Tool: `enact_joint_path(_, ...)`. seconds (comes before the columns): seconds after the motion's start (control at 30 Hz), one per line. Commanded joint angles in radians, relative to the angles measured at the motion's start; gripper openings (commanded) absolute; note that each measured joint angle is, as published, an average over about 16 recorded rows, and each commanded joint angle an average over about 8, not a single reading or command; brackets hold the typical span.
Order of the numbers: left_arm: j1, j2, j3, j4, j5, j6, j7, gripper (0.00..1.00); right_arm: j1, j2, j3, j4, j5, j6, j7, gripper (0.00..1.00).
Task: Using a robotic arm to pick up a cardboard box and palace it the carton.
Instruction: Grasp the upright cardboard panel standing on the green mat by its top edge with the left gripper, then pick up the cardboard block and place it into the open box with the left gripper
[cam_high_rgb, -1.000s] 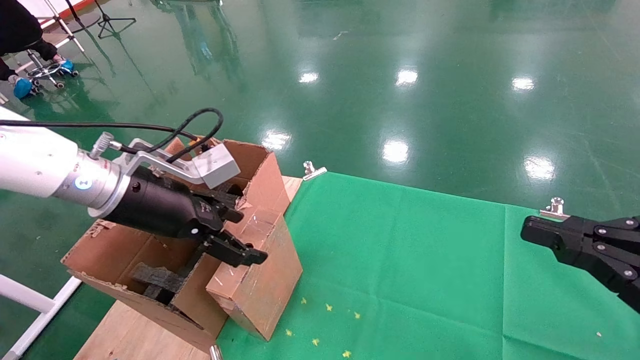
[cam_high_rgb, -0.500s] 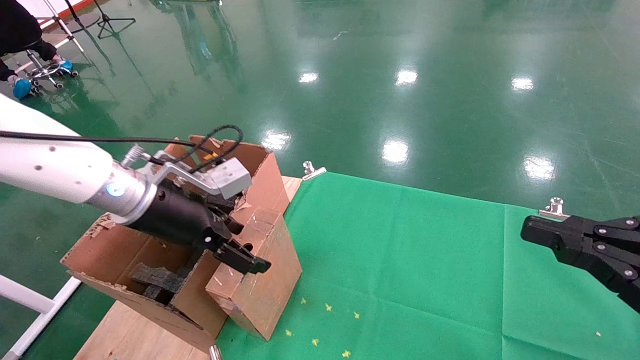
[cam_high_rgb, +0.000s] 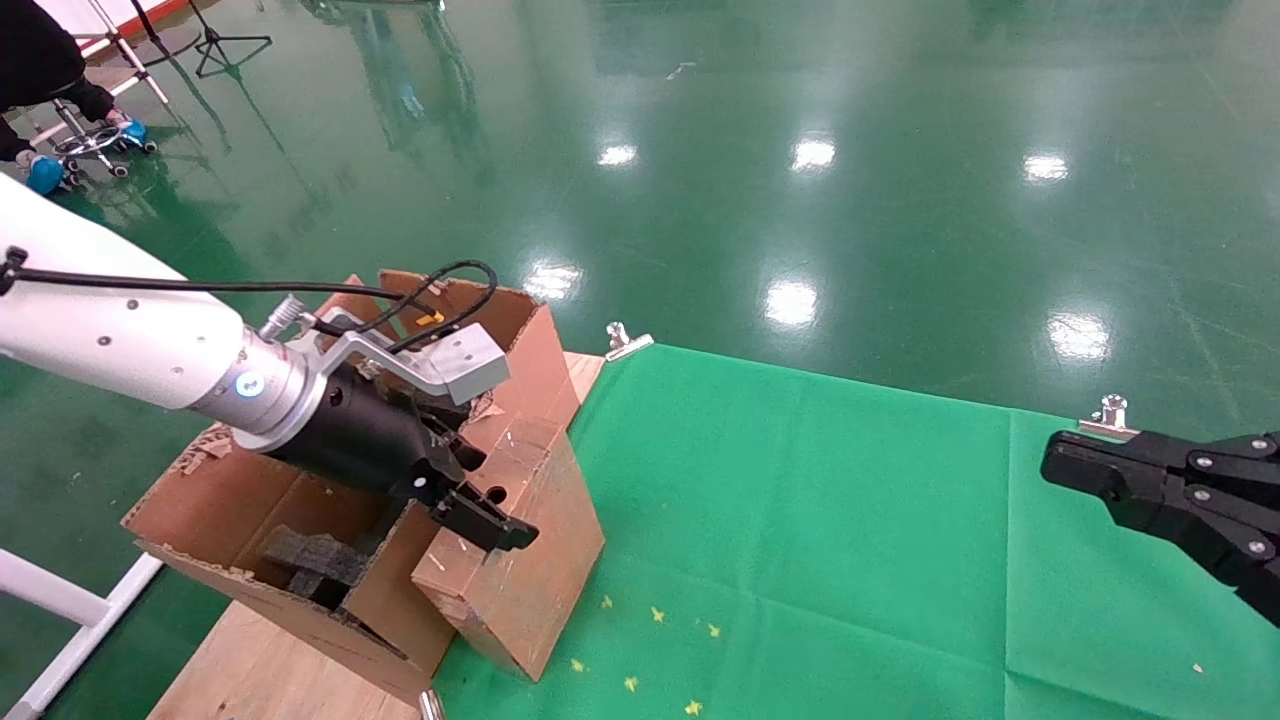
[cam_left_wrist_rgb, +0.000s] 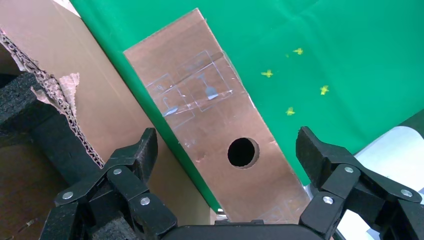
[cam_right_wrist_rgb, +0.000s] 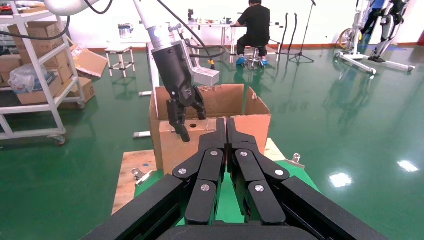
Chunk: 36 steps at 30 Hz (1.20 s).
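The slim brown cardboard box (cam_high_rgb: 520, 570) stands on its edge on the green cloth, right beside the carton (cam_high_rgb: 225, 500). Its narrow top face with the round hole (cam_left_wrist_rgb: 243, 152) points up. The white robotic arm's left gripper (cam_high_rgb: 485, 492) hovers just over that top face. The gripper (cam_left_wrist_rgb: 227, 145) is open, one finger on each side of the box (cam_left_wrist_rgb: 200, 100), touching nothing. A thin strip of green shows between the box and the carton wall (cam_left_wrist_rgb: 95, 95). Black foam (cam_high_rgb: 310, 555) lies inside the carton. My right gripper (cam_high_rgb: 1060, 465) is parked at the right, shut (cam_right_wrist_rgb: 226, 125).
The green cloth (cam_high_rgb: 800, 520) is held by metal clamps (cam_high_rgb: 625, 340) (cam_high_rgb: 1105, 412). Yellow specks (cam_high_rgb: 655, 613) lie near the box. The carton rests on a wooden board (cam_high_rgb: 260, 670). A white rail (cam_high_rgb: 60, 610) runs at the lower left. A seated person (cam_high_rgb: 40, 60) is far left.
The left arm has come forward and lowered a little, bringing its open fingers closer over the box's top. The box, carton and right gripper have not moved.
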Motion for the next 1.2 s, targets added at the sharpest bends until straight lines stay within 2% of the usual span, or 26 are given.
enact_joint_path(0.03,-0.001,0.000,0.001,0.000,0.000,0.000,0.001,0.06,0.000,0.000,0.000,0.000,0.000,0.000,0.000,1.00)
enact_joint_path(0.07,-0.001,0.000,0.000,0.000,0.000,0.000,0.000,0.00,0.000,0.000,0.000,0.000,0.000,0.000,0.000,1.00)
enact_joint_path(0.77,0.001,0.002,-0.007,0.012,-0.009,-0.002,0.008,0.00,0.000,0.000,0.000,0.000,0.000,0.000,0.000,1.00)
enact_joint_path(1.03,-0.017,-0.012,-0.042,0.058,-0.096,-0.004,0.067,0.00,0.000,0.000,0.000,0.000,0.000,0.000,0.000,1.00)
enact_joint_path(1.2,-0.069,-0.036,-0.089,0.110,-0.154,-0.003,0.128,0.00,0.000,0.000,0.000,0.000,0.000,0.000,0.000,1.00)
